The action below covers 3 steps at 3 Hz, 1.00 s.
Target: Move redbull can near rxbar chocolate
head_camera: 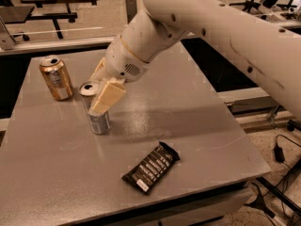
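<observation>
Currently the fingers (108,95) look released: one cream finger lies across the front of the redbull can (99,122), the other shows behind its top, so the gripper (94,95) straddles the can at approx. its upper half. I see no sign of a clenched hold, and the can stands upright w/ its base on the table (197,112), in the left-middle part. The white arm (211,27) comes down to it from the upper right.

A shorter gold can (56,78) stands near, to the left and further back, apart from the slim one. The chocolate bar (151,167) lies flat close to the front edge, well apart from the slim can, diagonal, w/ its white text up.

Step in hand, as I judge: the grasp, i.e. the move itself is not yet begun. Next the fingers need to squeeze the can firmly, lift it a little, carry it toward the front-right and set it upright just beside the bar, not on top of it. Slim can tips easily, so a gentle release is needed.
</observation>
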Motion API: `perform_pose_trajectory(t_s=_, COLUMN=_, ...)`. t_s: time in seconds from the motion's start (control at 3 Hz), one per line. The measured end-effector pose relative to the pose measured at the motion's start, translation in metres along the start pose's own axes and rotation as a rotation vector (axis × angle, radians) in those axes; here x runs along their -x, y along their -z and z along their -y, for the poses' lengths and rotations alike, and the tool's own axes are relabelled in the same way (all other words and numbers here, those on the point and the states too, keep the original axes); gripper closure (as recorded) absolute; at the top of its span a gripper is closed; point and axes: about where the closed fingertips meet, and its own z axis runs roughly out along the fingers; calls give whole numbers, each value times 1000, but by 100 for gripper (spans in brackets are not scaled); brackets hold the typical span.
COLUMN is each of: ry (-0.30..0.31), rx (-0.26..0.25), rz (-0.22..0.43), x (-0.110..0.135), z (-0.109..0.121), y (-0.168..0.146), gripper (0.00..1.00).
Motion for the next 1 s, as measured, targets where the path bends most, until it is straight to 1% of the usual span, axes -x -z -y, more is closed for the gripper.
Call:
perform_pose_trajectory(t_s=0.33, ry=6, rx=8, rz=19, x=2, z=-5, y=9, gripper=64)
perform_pose_trajectory(t_s=0.67, ry=8, rx=7, rz=33, x=2, z=-12, y=26, gripper=87)
perform_pose_trajectory(t_s=1.0, ry=-6, rx=-2, rz=30, x=-7, z=-29, y=53, gripper=100)
